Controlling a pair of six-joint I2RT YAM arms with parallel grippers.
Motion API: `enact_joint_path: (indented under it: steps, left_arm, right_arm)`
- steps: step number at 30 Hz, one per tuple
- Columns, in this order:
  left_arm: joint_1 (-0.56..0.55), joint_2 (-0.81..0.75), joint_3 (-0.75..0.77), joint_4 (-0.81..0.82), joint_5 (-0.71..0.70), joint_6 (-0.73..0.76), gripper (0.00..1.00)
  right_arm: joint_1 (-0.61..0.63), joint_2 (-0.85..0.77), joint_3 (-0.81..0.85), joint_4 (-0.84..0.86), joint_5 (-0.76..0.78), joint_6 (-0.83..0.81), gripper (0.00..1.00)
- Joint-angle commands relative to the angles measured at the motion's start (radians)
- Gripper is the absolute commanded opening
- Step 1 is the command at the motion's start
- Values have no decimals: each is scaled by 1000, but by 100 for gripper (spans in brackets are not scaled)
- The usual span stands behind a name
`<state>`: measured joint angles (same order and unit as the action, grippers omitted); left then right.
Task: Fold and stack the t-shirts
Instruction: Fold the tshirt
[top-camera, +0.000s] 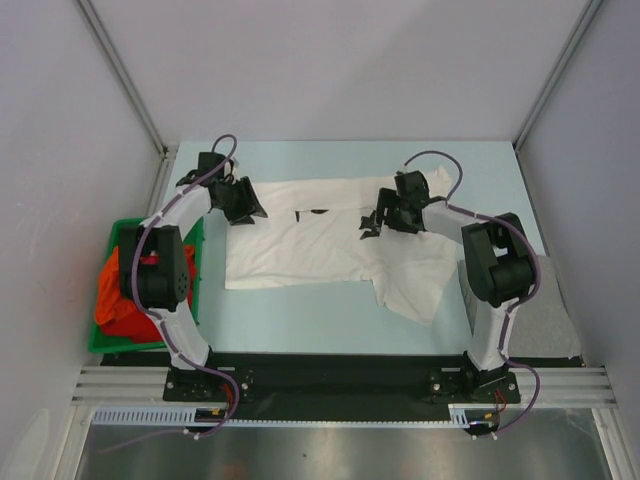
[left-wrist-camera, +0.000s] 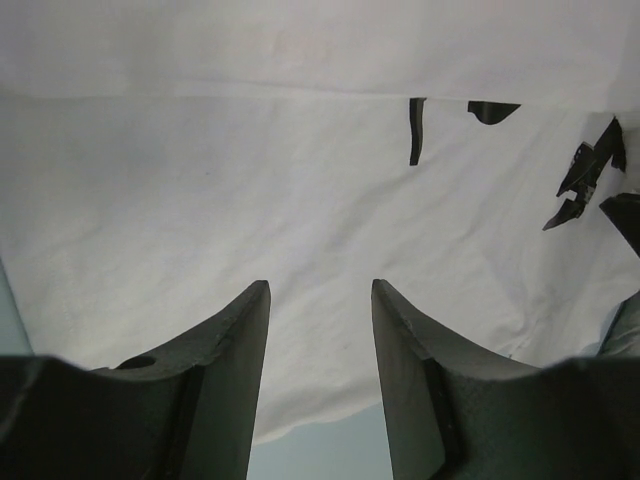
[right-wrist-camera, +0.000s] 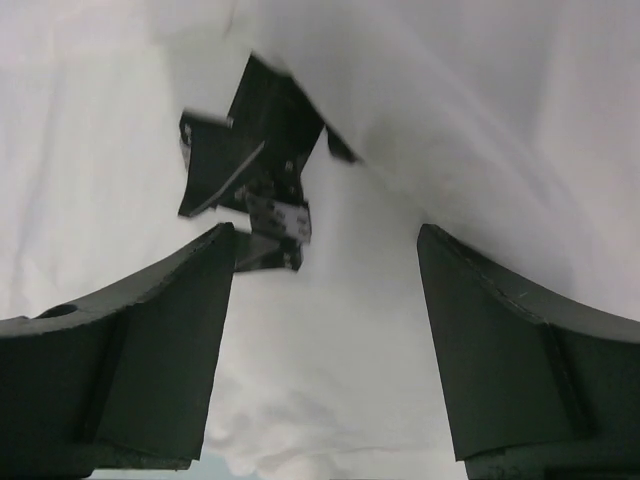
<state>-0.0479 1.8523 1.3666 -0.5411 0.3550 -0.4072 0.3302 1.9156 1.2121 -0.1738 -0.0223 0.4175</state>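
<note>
A white t-shirt (top-camera: 310, 250) lies spread across the middle of the table, with a rumpled flap at its near right. My left gripper (top-camera: 243, 205) is open just above the shirt's far left corner; in the left wrist view the gripper (left-wrist-camera: 320, 290) has nothing between its fingers, only white fabric (left-wrist-camera: 250, 200) beyond. My right gripper (top-camera: 378, 220) is open over the shirt's far right part; in the right wrist view the gripper (right-wrist-camera: 325, 240) is wide open over white cloth (right-wrist-camera: 330, 400). An orange shirt (top-camera: 108, 290) and a dark red shirt (top-camera: 135, 322) sit bunched in the bin. A grey shirt (top-camera: 552, 305) lies flat at the right.
The green bin (top-camera: 196, 250) stands at the table's left edge beside the left arm. The grey shirt lies partly under the right arm's base link (top-camera: 495, 265). Grey walls close in the left, right and far sides. The left gripper does not show in the right wrist view (right-wrist-camera: 250, 160).
</note>
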Motion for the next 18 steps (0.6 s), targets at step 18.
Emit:
enact_joint_path:
  steps: [18]
  left_arm:
    - [45, -56, -40, 16, 88, 16, 51]
  right_arm:
    - [-138, 68, 209, 17, -143, -2, 77]
